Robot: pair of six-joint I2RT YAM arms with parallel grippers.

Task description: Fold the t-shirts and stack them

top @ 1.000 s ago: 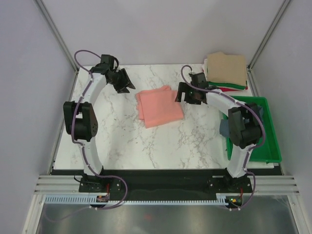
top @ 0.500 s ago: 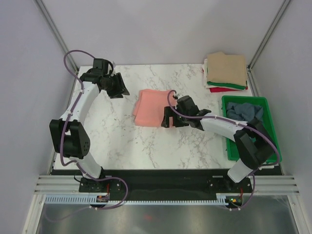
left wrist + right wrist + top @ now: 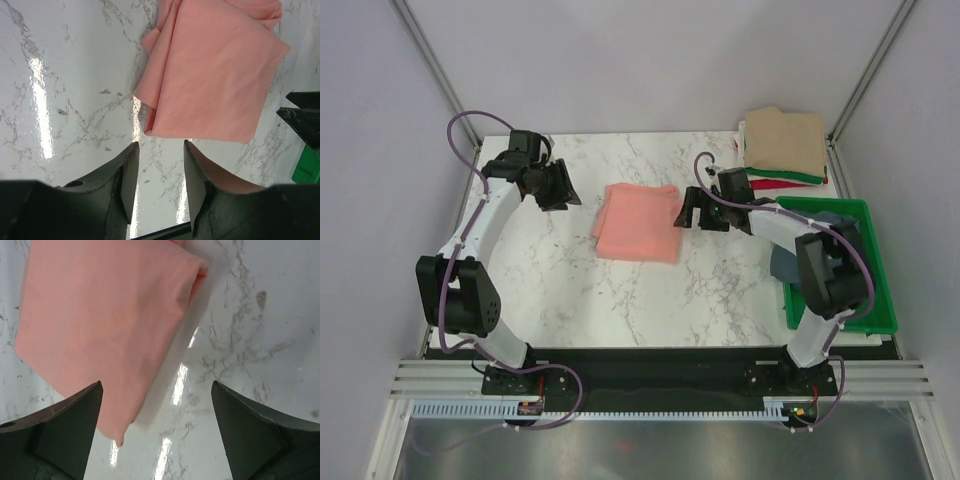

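A folded salmon-pink t-shirt (image 3: pixel 638 222) lies flat near the middle of the marble table. My left gripper (image 3: pixel 560 190) hovers to its left, its jaws partly open with nothing between them; in the left wrist view the gripper (image 3: pixel 160 146) is just short of the shirt's (image 3: pixel 215 70) edge. My right gripper (image 3: pixel 688 212) stands wide open at the shirt's right edge; in the right wrist view the gripper (image 3: pixel 156 387) spans the shirt's edge, with the shirt (image 3: pixel 105 315) in the left part of the gap and bare table in the right. A stack of folded t-shirts (image 3: pixel 785 142), tan on top, sits at the back right.
A green plastic tray (image 3: pixel 883 300) stands at the right edge, holding a crumpled blue-grey t-shirt (image 3: pixel 783 265) that the right arm partly hides. Metal frame posts rise at the back corners. Grey walls close in both sides.
The pink shirt was turned and shifted left to lie squarer. The right gripper dipped to its near right edge, then pulled back to its right side. The left arm drew slightly left.
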